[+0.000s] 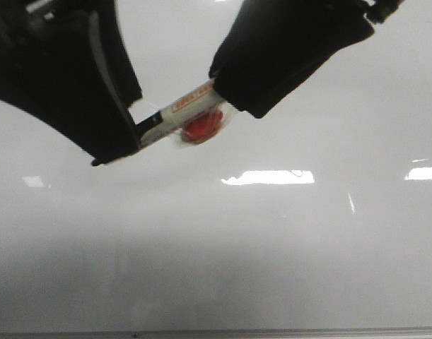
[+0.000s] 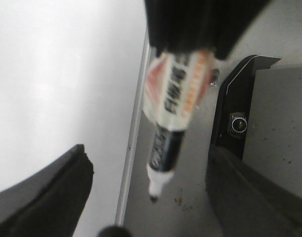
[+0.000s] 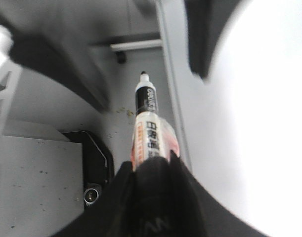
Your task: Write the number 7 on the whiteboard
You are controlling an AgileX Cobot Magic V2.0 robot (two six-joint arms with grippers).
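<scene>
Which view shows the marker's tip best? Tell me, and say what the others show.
The right wrist view: the marker runs lengthwise from the right tool, its uncapped dark tip sharp and unobstructed. The left wrist view shows the tip too, but the barrel is blurred. In the front view the left tool hides the tip; only the barrel shows.
</scene>
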